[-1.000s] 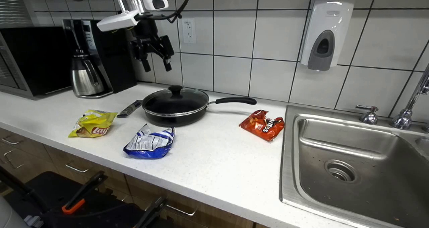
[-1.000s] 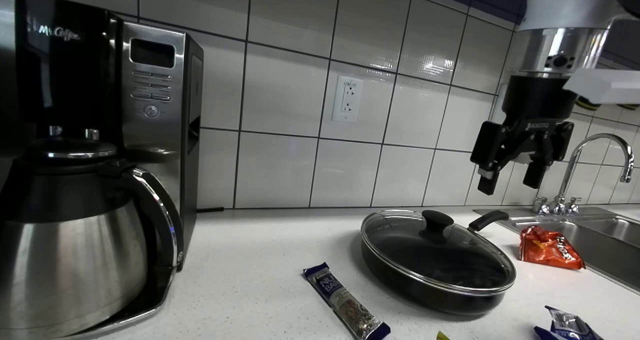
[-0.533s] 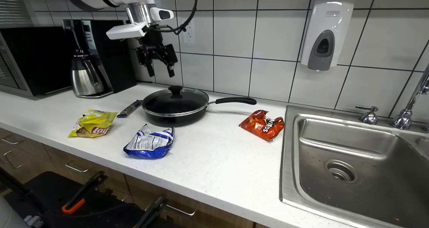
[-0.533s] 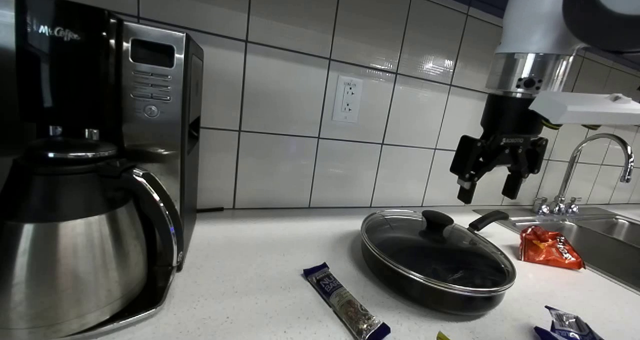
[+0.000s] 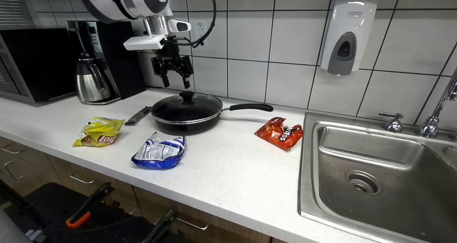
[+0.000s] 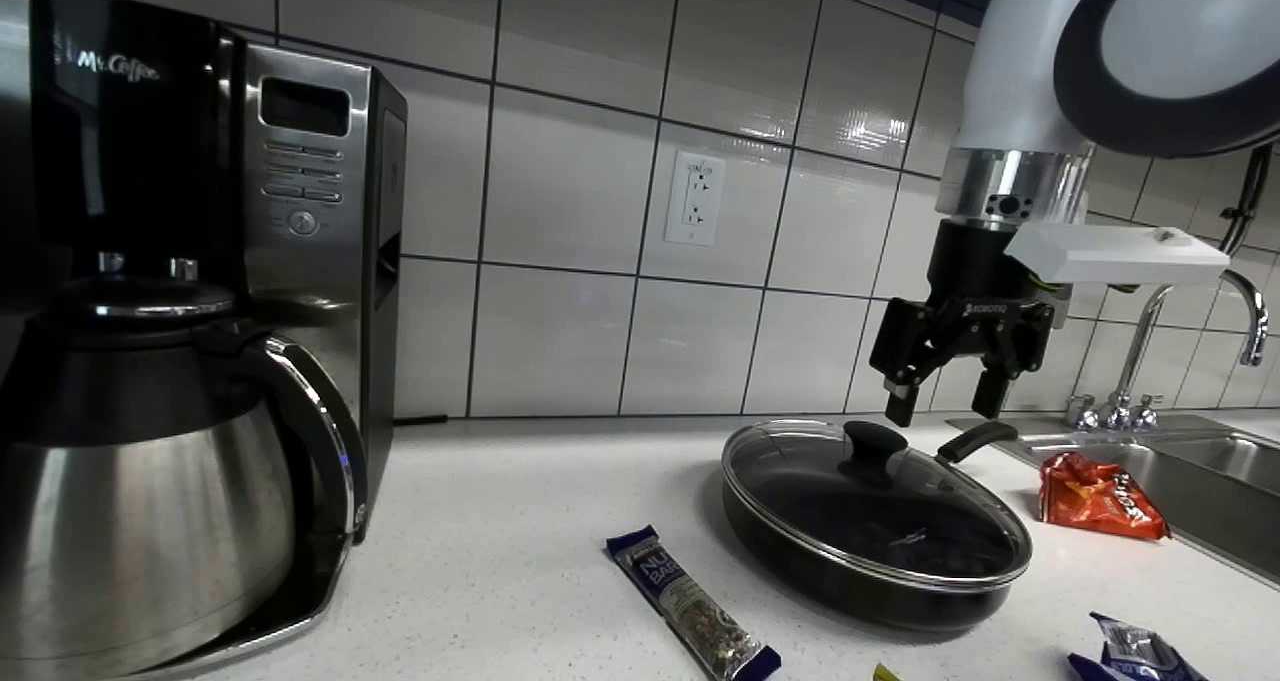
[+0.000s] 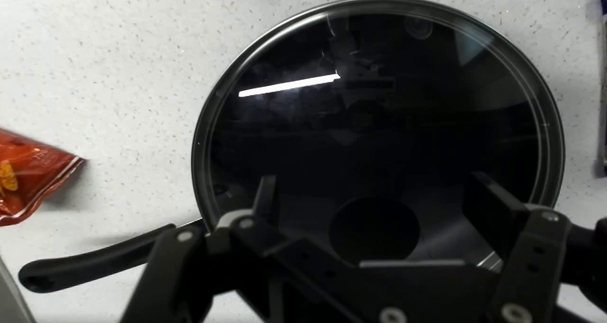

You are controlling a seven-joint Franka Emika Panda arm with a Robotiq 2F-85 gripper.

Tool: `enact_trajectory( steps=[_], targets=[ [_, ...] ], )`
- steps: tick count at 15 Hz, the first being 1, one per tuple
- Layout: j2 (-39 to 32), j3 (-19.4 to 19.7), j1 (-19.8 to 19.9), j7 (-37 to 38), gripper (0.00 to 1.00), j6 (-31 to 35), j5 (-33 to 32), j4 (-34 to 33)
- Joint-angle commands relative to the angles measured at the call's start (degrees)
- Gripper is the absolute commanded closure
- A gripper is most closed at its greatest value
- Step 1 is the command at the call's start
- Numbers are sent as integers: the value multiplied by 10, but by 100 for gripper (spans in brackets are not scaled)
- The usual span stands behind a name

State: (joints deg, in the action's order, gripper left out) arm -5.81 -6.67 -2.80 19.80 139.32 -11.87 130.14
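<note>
Lower and further right than in the earlier frame, the gripper (image 5: pixel 176 82) is being brought over the pan (image 5: pixel 192 128) in an exterior view, while the pan is being kept in place, left of the frame's centre. One pan is being counted, covered by one glass lid (image 5: pixel 207 109) with one black knob (image 5: pixel 187 97). One yellow bag (image 5: pixel 100 132) is being seen at the left of that frame, one blue bag (image 5: pixel 160 155) below and left of centre, and one red bag (image 5: pixel 278 133) right of centre, near the steel sink (image 5: pixel 307 171); three bags are being counted in all. One soap dispenser (image 5: pixel 348 36) is being shown at upper right. One wrapped bar (image 6: pixel 690 606) is being seen at lower centre in an exterior view, with one coffee maker (image 6: pixel 150 181) and one carafe (image 6: pixel 150 521) at the left.

Two fingers (image 7: pixel 495 209) are being held wide apart with only air being enclosed; the knob is being framed between them at lower centre of the wrist view, and a gap is being left above it.

"ROBOTIQ" is being displayed on the gripper, "Mr. Coffee" on the coffee maker, "Lay" on the yellow bag, "ritos" upside down on the red bag, "NU" and "BAR" on the wrapped bar. Print on the blue bag is being rendered too small to be read.
</note>
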Motion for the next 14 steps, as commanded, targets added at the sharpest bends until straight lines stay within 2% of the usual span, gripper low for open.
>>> enact_trajectory(
  steps=[1, 7, 14],
  targets=[
    [-36, 14, -15, 2, 0, 4, 18, -37],
    [-80, 20, -23, -12, 0, 4, 47, -78],
    [-121, 33, -30, -18, 0, -2, 46, -119]
  ],
)
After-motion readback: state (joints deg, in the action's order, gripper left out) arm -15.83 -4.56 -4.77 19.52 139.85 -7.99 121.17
